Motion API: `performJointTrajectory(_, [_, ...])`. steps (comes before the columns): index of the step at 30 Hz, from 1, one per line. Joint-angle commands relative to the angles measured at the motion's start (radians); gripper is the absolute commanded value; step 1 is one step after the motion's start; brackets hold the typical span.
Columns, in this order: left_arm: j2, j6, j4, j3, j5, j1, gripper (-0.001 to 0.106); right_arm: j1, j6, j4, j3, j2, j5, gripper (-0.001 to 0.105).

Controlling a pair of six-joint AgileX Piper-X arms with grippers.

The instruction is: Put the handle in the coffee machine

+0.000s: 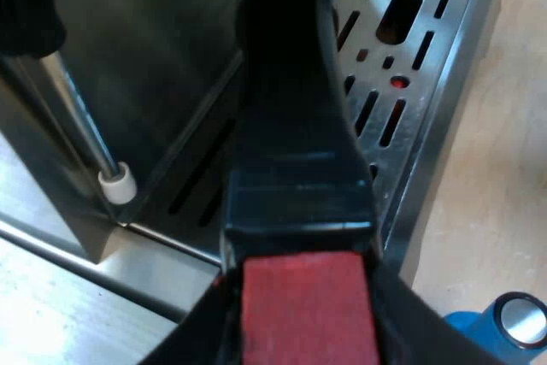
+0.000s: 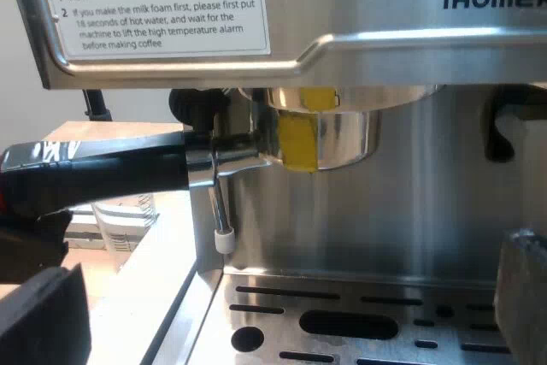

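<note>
- Left gripper (image 1: 303, 318): we find its fingers clamped on the red end (image 1: 303, 297) of the portafilter (image 1: 295, 126). The dark handle runs straight ahead of the fingers toward the espresso machine (image 2: 385, 49).
- Right gripper (image 2: 282, 305): its fingers stand wide apart with nothing between them. It faces the machine's front above the drip tray (image 2: 256, 284), well apart from the portafilter.
- Task item: in the right wrist view, the portafilter's metal head (image 2: 338, 138) sits up against the group head (image 2: 342, 96) beneath the front panel. The handle juts out sideways rather than toward the front. A yellow mark on the head lies just below a yellow mark on the group head.
- Surroundings: the steam wand (image 1: 117, 181) hangs ahead of the left gripper, near the handle. A blue tamper (image 1: 504, 326) stands on the counter close beside that gripper, off the drip tray.
- Step in hand: we judge that the head has been offered up and entered. Because the handle points sideways, the locking turn appears not yet done.
- Next move: we judge that the left gripper should press upward and swing the handle around the group head toward the front until it stops.
- Risks in that move: the hold is at the very end of the handle, so slipping is the main risk. The swing must also keep clear of the steam wand.
</note>
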Motion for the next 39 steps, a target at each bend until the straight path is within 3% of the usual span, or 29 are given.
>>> performJointTrajectory(1, [-0.013, 0.005, -0.024, -0.023, 0.228, -0.008, 0.0, -0.005, -0.012, -0.007, -0.008, 0.001, 0.005, 0.098])
performJointTrajectory(8, [-0.013, 0.055, -0.038, -0.023, 0.242, -0.04, 0.0, -0.005, -0.012, -0.007, -0.008, 0.001, 0.005, 0.098])
performJointTrajectory(16, [-0.013, 0.05, -0.134, -0.023, 0.217, -0.034, 0.0, -0.005, -0.012, -0.007, -0.008, 0.001, 0.005, 0.098])
performJointTrajectory(25, [-0.013, -0.084, -0.258, -0.023, 0.217, -0.034, 0.0, -0.005, -0.012, -0.007, -0.008, 0.001, 0.005, 0.098])
performJointTrajectory(29, [-0.013, -0.153, -0.243, -0.023, 0.243, -0.034, 0.0, -0.005, -0.012, -0.007, -0.008, 0.001, 0.005, 0.098])
performJointTrajectory(34, [-0.013, -0.156, -0.19, -0.023, 0.323, -0.034, 0.0, -0.005, -0.012, 0.005, -0.008, 0.001, 0.005, 0.098])
performJointTrajectory(39, [-0.027, -0.156, -0.176, -0.023, 0.316, -0.034, 0.0, -0.005, -0.012, 0.04, -0.008, 0.001, 0.005, 0.098])
